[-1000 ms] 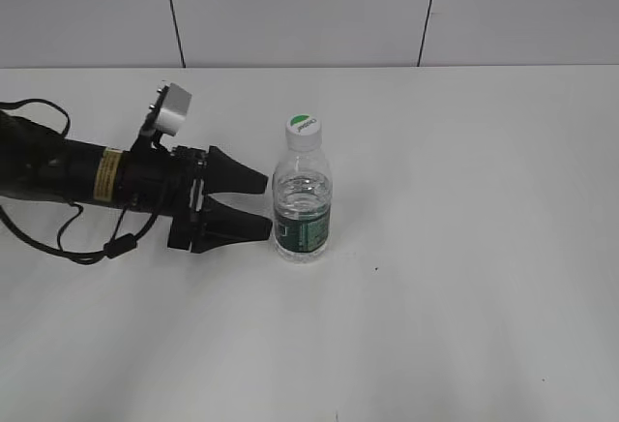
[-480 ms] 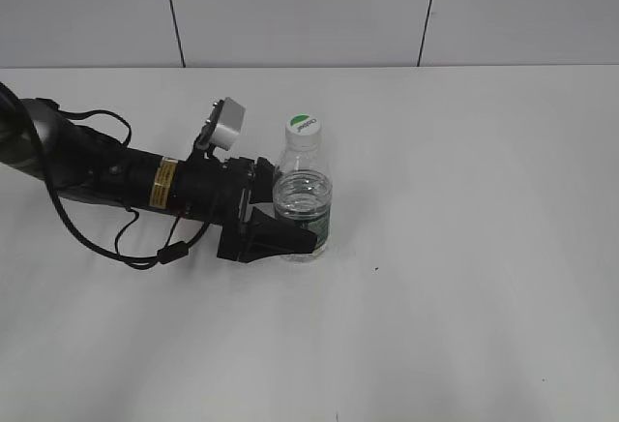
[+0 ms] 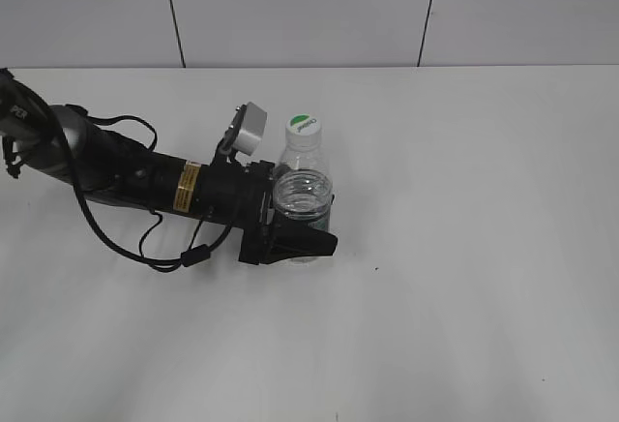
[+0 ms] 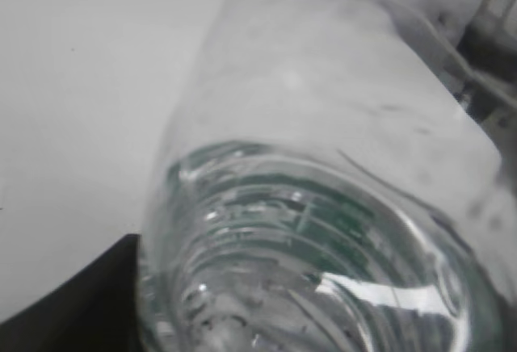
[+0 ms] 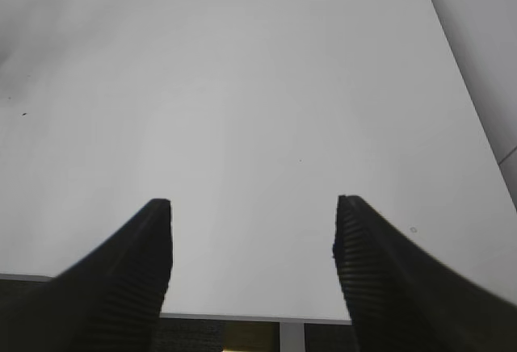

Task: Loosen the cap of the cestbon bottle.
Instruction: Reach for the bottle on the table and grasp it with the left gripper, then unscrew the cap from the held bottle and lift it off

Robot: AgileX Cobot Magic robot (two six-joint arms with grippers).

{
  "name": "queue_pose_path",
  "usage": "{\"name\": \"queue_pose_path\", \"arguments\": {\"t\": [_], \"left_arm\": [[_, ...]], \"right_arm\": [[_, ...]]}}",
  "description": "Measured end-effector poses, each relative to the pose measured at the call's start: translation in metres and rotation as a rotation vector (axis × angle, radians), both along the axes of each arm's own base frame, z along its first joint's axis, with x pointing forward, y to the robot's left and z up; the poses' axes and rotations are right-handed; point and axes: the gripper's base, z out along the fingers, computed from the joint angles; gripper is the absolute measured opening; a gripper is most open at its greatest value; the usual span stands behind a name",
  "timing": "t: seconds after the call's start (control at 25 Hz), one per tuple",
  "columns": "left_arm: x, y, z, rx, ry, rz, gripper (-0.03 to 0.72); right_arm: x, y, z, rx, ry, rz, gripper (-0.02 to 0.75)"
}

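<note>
Here, from outside, we see the cestbon bottle (image 3: 303,204) upright on the white bench (image 3: 464,248), its cap (image 3: 303,128) on, water partway up. The left claw (image 3: 298,221) is closing around its lower body. Up close, its clear wall (image 4: 323,207) fills our left wrist view. Our right claw (image 5: 252,275) hangs released over bare bench.

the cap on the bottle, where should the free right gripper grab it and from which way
Probably from straight above, fingers closing on the cap's round side wall. The cestbon bottle stands upright with the left gripper around its lower body, so the top is clear. The right gripper is open over bare table.
</note>
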Motion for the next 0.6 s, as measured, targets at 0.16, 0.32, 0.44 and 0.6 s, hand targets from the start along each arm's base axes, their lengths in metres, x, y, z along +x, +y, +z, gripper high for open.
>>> {"name": "queue_pose_path", "arguments": {"t": [0.16,0.32,0.44,0.6], "left_arm": [[0.0002,0.0000,-0.0001,0.002,0.000,0.002,0.492],[0.0012,-0.0003,0.0005,-0.005,0.001,0.013,0.431],[0.0012,-0.0003,0.0006,-0.005,0.001,0.012,0.408],[0.0011,-0.0003,0.0007,-0.006,0.001,0.012,0.408]], "right_arm": [[0.0000,0.0000,0.0000,0.000,0.000,0.000,0.484],[0.0000,0.0000,0.0000,0.000,0.000,0.000,0.484],[0.0000,0.0000,0.0000,0.000,0.000,0.000,0.484],[0.0000,0.0000,0.0000,0.000,0.000,0.000,0.484]]}}
